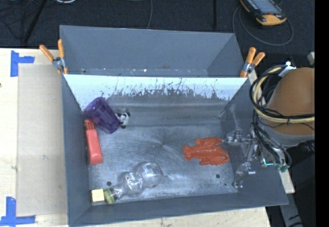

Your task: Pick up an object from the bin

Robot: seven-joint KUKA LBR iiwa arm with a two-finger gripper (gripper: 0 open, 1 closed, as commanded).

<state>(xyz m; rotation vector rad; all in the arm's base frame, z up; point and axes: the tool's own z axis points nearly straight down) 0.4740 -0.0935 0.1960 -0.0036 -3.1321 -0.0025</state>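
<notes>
Grey metal is seen on every side of the bin [154,61], and an orange-red toy lobster [207,151] is laid flat on its floor, in the right half. Just to the right of the lobster the gripper [240,161] is lowered close to the floor, below the arm's orange-brown wrist cover [295,100]. Its two fingers [234,138] are held spread apart, one level with the lobster's upper edge and one lower than its bottom edge. Bare bin floor is seen in the gap, and the lobster is not gripped. Whether the upper finger touches the lobster cannot be told.

Well to the left of the lobster a red bar-shaped thing [93,144] is laid lengthwise along the left wall. A purple ribbed cup-like thing [103,114] is tipped on its side just above that bar, up and to the left of the lobster. Below and to the left of the lobster a clear bottle-like thing [140,176] is found lying down. Farther left, by the lower left corner, a small yellowish block [97,195] is set against a small green piece [109,196].
</notes>
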